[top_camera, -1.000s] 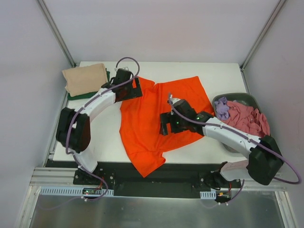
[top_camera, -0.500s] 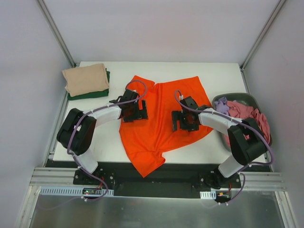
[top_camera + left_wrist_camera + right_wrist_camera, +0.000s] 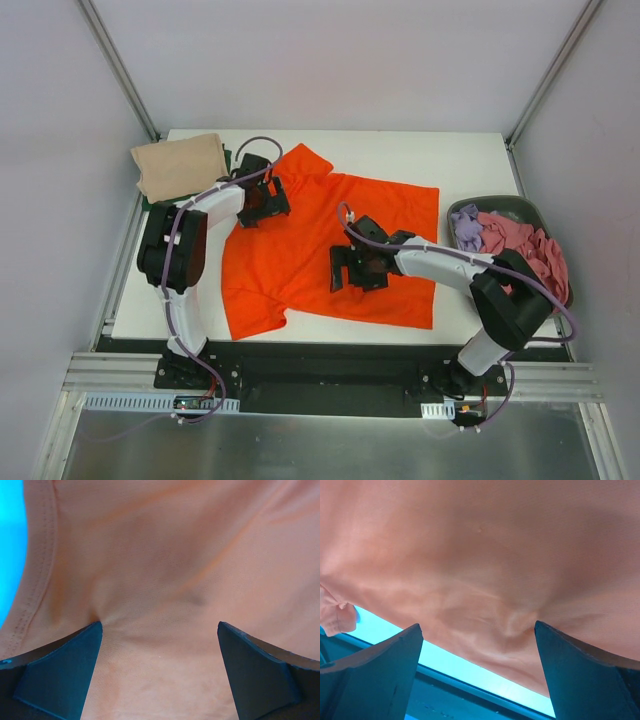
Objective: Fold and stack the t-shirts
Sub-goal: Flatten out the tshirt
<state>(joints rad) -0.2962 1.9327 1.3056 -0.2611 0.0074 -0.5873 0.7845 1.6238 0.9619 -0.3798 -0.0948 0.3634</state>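
**Both claws spread on the orange shirt**

The orange t-shirt (image 3: 300,260) lies opened out across the middle of the tabletop (image 3: 400,150), one sleeve pointing to the upper centre of the overhead frame and its lower edge near the bottom edge of the tabletop.

My left claw (image 3: 260,203) sits at the shirt's upper left, by that sleeve. In its own wrist view the left claw (image 3: 159,630) is spread wide, orange cloth filling the gap, with a small pucker at the tip of the finger in the lower left and a stitched hem running down the left edge.

My right claw (image 3: 347,270) rests on the middle of the shirt. Its wrist view shows the right claw (image 3: 477,630) parted as well, with a wrinkle in the cloth beside the finger in the lower right.

At the upper left of the tabletop a folded beige t-shirt (image 3: 180,165) lies on a dark green t-shirt (image 3: 150,203). At the right, the basket (image 3: 505,201) holds a crumpled dusty pink t-shirt (image 3: 520,250) and a lilac t-shirt (image 3: 467,230).
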